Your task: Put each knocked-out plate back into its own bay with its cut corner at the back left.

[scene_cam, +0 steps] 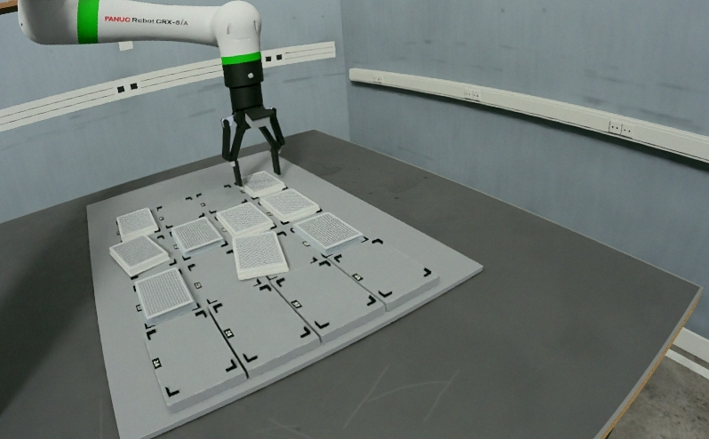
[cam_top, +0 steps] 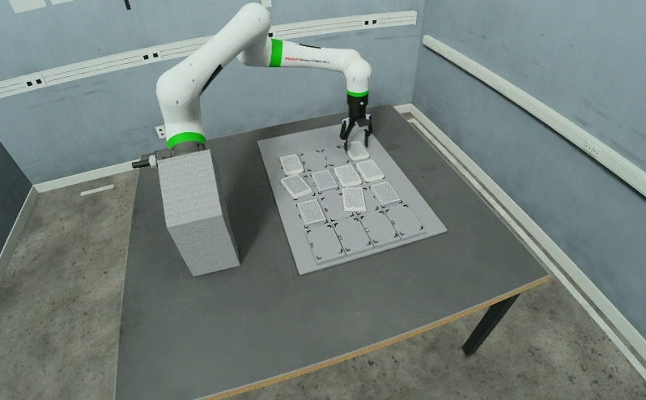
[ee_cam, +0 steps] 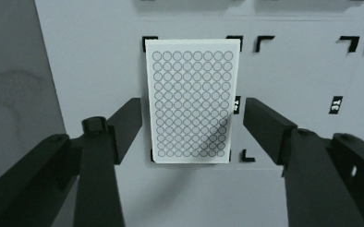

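End effector (cam_top: pixel 356 144) (scene_cam: pixel 258 178) (ee_cam: pixel 192 111) pointing straight down, fingers wide around the bay 41 plate (cam_top: pixel 358 151) (scene_cam: pixel 263 184) (ee_cam: pixel 192 103), touching neither side.

Blue-gray walls (cam_top: pixel 539 74) (scene_cam: pixel 455 32), dark tabletop (cam_top: pixel 265 318) (scene_cam: pixel 509 273), mottled floor (cam_top: pixel 61 258) (scene_cam: pixel 695 401)

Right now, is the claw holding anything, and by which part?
Nothing held. The claw is open around the bay 41 plate, with a gap on each side.
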You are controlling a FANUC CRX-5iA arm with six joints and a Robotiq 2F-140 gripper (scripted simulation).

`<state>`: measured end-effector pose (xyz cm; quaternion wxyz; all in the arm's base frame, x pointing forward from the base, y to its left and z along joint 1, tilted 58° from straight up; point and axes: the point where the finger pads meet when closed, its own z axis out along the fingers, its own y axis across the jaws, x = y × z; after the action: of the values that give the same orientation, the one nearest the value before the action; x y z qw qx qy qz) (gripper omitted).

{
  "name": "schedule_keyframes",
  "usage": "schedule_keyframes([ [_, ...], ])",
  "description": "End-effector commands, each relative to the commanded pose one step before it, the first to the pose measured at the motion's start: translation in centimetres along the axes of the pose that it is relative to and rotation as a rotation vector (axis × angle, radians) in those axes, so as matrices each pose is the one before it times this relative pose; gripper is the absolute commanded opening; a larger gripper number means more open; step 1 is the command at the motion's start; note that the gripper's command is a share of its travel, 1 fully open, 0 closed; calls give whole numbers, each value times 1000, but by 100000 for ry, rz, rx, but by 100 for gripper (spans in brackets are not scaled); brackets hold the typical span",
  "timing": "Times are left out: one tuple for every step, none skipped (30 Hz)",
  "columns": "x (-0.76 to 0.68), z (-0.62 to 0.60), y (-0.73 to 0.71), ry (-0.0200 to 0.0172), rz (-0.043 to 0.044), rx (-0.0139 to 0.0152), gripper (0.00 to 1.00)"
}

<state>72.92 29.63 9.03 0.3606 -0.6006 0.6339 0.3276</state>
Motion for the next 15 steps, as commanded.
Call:
schedule_keyframes([
  [8,-596,-65,35,1,170,70],
  [0,0,0,0,0,0,70],
  [0,0,0,0,0,0,70],
  [0,-135,-1,-1,0,-1,70],
  [0,-133,0,0,0,0,70],
  [0,-133,0,1,0,0,70],
  [0,-133,0,0,0,0,70],
  [0,-133,0,0,0,0,70],
  [0,-133,0,0,0,0,70],
  [0,-133,0,0,0,0,70],
  [0,-133,0,0,0,0,70],
  [0,-133,0,0,0,0,70],
  [0,-133,0,0,0,0,70],
  [0,-133,0,0,0,0,70],
  [0,-133,0,0,0,0,70],
])
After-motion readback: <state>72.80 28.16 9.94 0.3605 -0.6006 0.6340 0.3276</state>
